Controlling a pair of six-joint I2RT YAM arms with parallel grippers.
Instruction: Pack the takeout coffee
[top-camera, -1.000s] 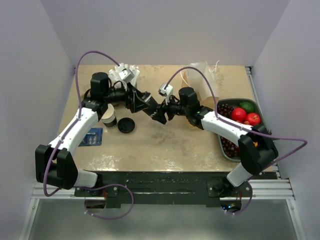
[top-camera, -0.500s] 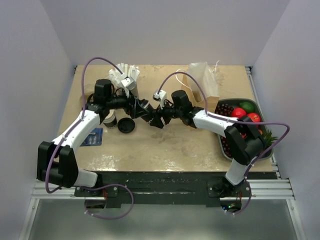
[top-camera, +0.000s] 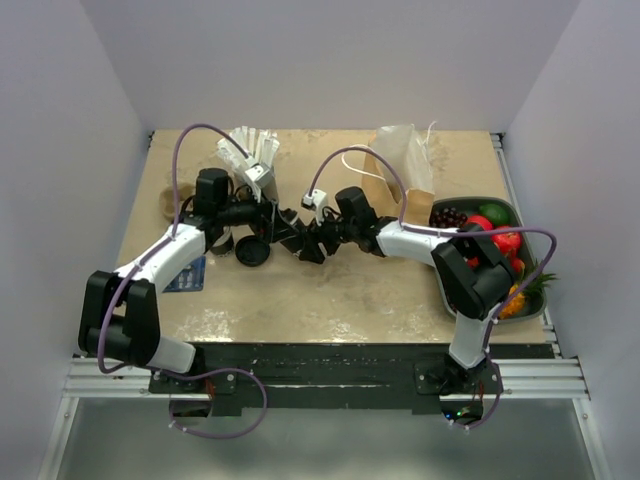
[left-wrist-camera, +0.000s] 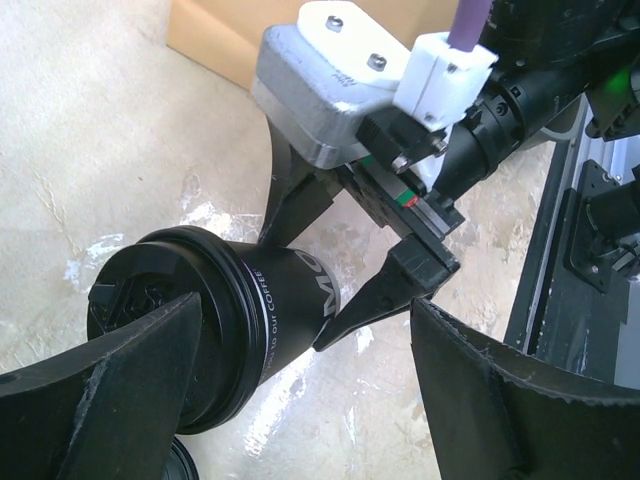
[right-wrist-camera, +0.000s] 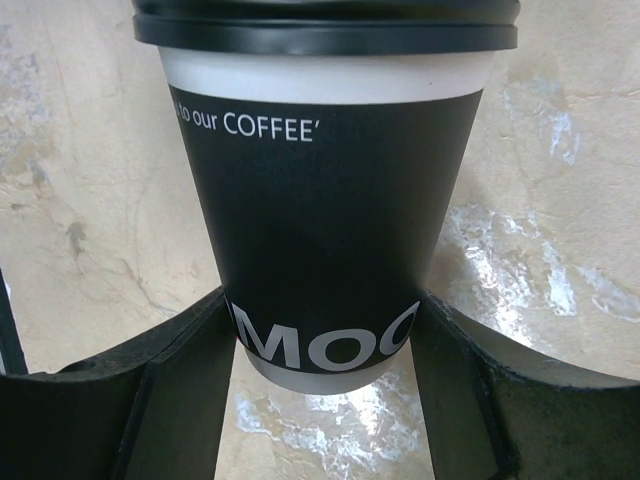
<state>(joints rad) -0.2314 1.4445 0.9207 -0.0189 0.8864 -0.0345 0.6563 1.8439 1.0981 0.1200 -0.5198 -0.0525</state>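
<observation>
The right end effector (right-wrist-camera: 325, 312) is clenched on the coffee (right-wrist-camera: 320, 200), one finger on each side of the dark cup low on its wall, at the large white letters just above the base. The black lid is seated on the cup, and a line of small white print runs under the pale band below it. The left end effector (left-wrist-camera: 308, 322) is released, its fingers spread wide around the lid end of the cup; one finger lies close by the lid, though contact cannot be told, and the other stands well apart from the cup wall. Seen from above, both meet near the middle of the tabletop (top-camera: 330, 290), with the coffee between them. A loose lid (top-camera: 252, 251) lies flat just left of that spot. A paper bag (top-camera: 405, 160) stands at the far edge, and a tray (top-camera: 470, 201) of fruit sits at the right side.
</observation>
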